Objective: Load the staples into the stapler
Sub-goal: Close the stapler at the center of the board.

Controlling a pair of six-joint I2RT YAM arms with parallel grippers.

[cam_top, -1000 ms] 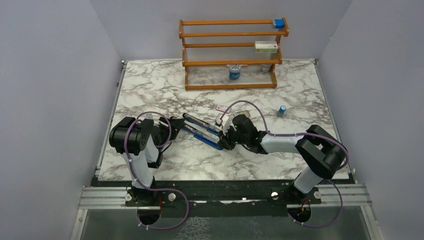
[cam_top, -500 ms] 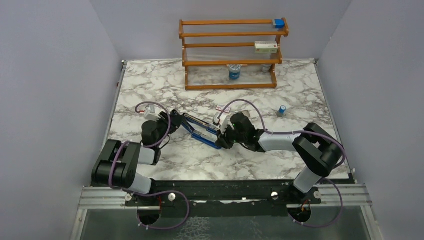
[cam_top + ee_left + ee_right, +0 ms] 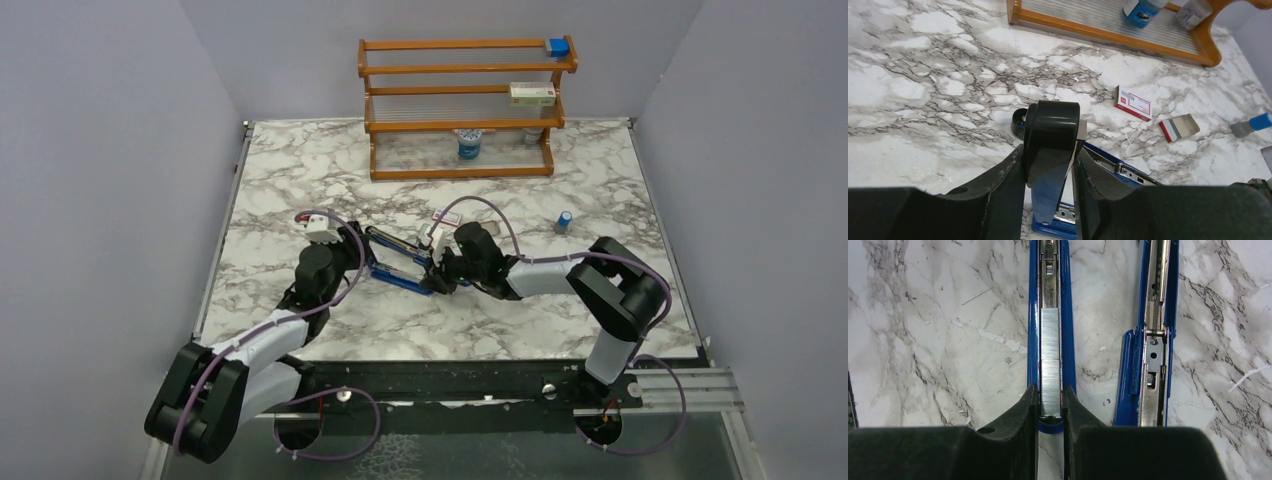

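With silver-grey metal staples (image 3: 1050,360) in the long blue stapler (image 3: 1066,315) mid-frame, our right gripper (image 3: 1050,390) holds its open channel end, left gripper (image 3: 1049,155) clamps its black end; closing remains.

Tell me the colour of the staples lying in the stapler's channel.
Silver-grey metal. The staples show best in the right wrist view.

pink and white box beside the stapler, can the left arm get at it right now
Probably not yet. The left hand is shut on the long blue-and-black stapler. The small flat pink-and-white box lies uncovered beyond it, so letting go should free the way.
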